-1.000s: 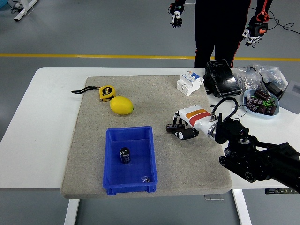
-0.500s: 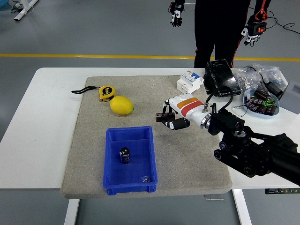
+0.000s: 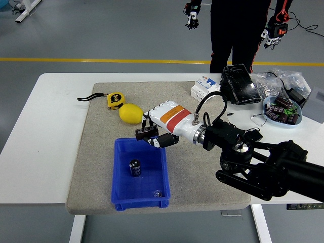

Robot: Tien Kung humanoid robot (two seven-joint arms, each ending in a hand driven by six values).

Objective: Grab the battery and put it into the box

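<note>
Head view. The right hand (image 3: 158,126), white-shelled with an orange and red band and black fingers, reached in from the right on a black arm and hung over the far rim of the open blue plastic box (image 3: 140,172). Its fingers were curled around a small dark cylindrical battery (image 3: 144,132), held above the box's far edge and clear of the box floor. A second black cylindrical battery (image 3: 134,167) stood inside the box, near its middle, with a small clear object (image 3: 157,193) in the near right corner. The box sat on a grey felt mat (image 3: 101,152) covering the middle of the white table (image 3: 45,126).

Just beyond the hand lay a yellow lemon (image 3: 129,113), and beside it a yellow tape measure (image 3: 115,100) with a black strap. A white circuit breaker (image 3: 203,87) and a black rectangular device (image 3: 239,84) stood at the mat's far right. A pale blue bowl of dark components (image 3: 283,111) rested near the table's right edge. A person in black (image 3: 238,30) stood at the far side, both gloved hands raised off the table.
</note>
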